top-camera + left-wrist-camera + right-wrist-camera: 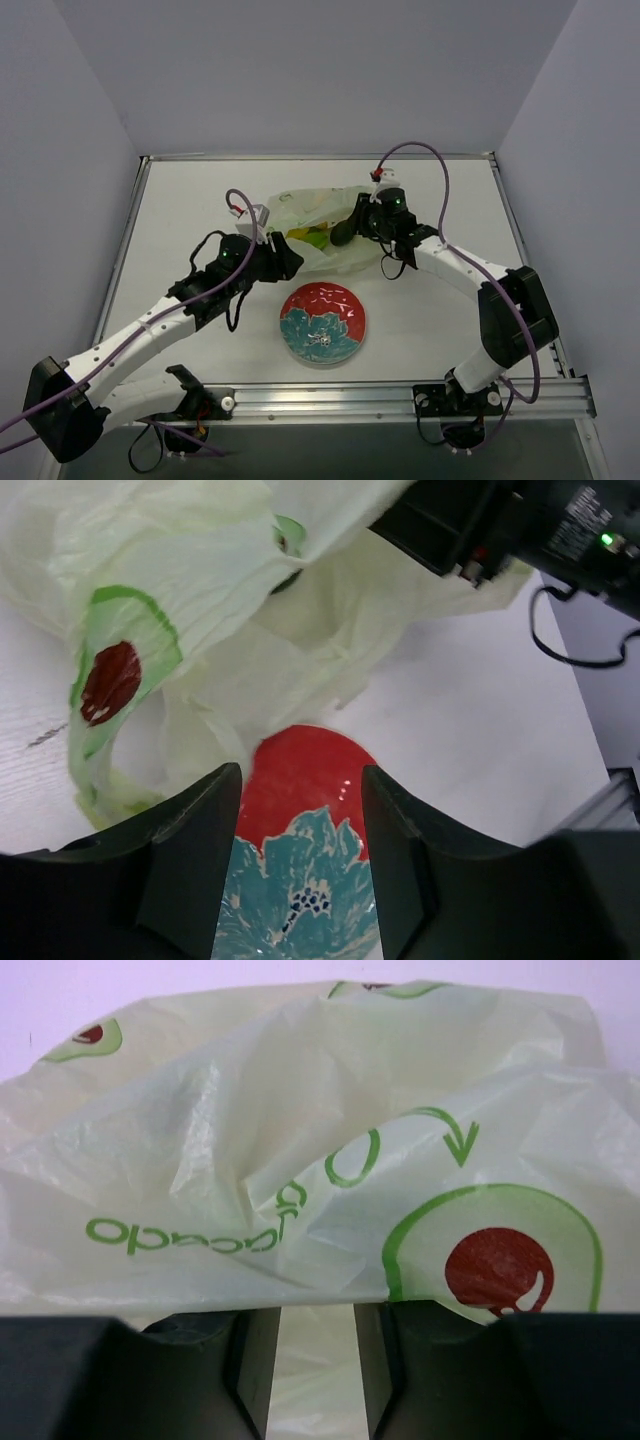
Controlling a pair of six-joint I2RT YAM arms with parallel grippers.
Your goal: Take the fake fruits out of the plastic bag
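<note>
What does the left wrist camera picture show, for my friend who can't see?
A crumpled pale green plastic bag fills the top, printed with a red-brown spot. Below it, the open left gripper frames a red-and-teal plate.

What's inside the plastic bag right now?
Through the plastic bag's open mouth, the top view shows yellow and light green fruit and a dark oval beside the right end effector. Anything else is hidden by plastic.
</note>
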